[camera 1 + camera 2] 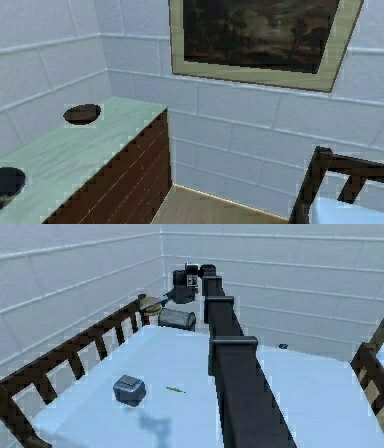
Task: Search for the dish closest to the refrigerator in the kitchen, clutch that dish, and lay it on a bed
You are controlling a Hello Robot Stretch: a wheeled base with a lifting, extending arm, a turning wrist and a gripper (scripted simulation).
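A bed [300,394] with a pale blue sheet and dark wooden rails [70,359] spreads across the arm side view. The dark arm bar [235,364] rises over it to the white marker squares [190,281]. Left of them is the gripper [162,312] with its dark body. A tan, round, dish-like thing [150,303] sits at its far end, near the bed's far corner and the rail. I cannot tell whether the gripper holds it or whether it rests on the bed. In the forward view, a dark round dish [82,114] lies on a pale green countertop [90,145].
A second dark round thing [10,182] lies at the counter's near left edge. A framed dark painting [262,38] hangs on the white wall. A bed corner with a dark frame [325,185] shows at the forward view's bottom right. On the sheet lie a small grey box [128,389] and a thin stick [175,389].
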